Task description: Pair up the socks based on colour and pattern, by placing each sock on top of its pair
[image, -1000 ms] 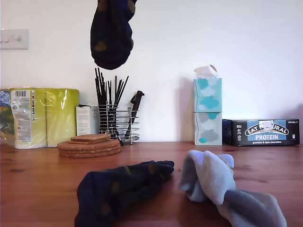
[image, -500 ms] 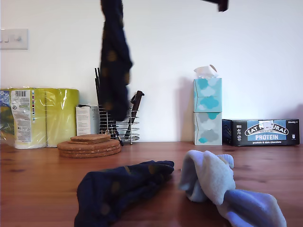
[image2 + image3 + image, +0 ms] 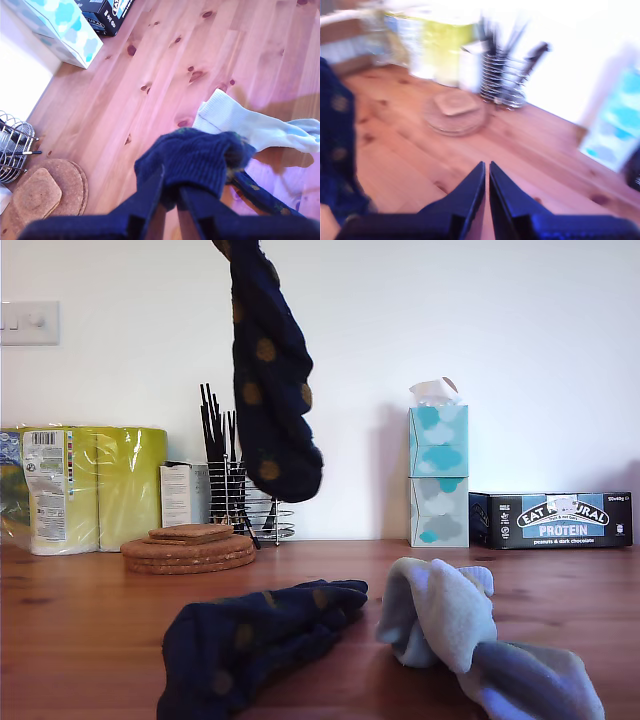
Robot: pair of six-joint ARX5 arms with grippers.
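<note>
While my first gripper (image 3: 170, 192) hangs high over the table (image 3: 90, 640), its jaws are clenched on the ribbed cuff of a navy dotted sock (image 3: 270, 390), which dangles free in the air with nothing touching it below, left of centre in the exterior view. Top of that sock runs out of the exterior view, so the gripper itself isn't visible there.

Second navy dotted sock (image 3: 250, 640) lies crumpled on the table at near centre-left of the exterior view. Just to its right sits the light blue sock heap (image 3: 450, 630); looks like two bundled together, can't separate them cleanly. First wrist view shows a pale sock (image 3: 250, 127) laid flat on the wood below the held one.

My second gripper (image 3: 486, 192): jaws pressed together, nothing between them, up above bare wood. View is motion-blurred.

Along the far wall in the exterior view, left to right: yellow paper rolls (image 3: 85, 485), cork mats (image 3: 188, 548), wire utensil rack (image 3: 245, 502), stacked tissue boxes (image 3: 438, 475), protein bar box (image 3: 552, 519).
</note>
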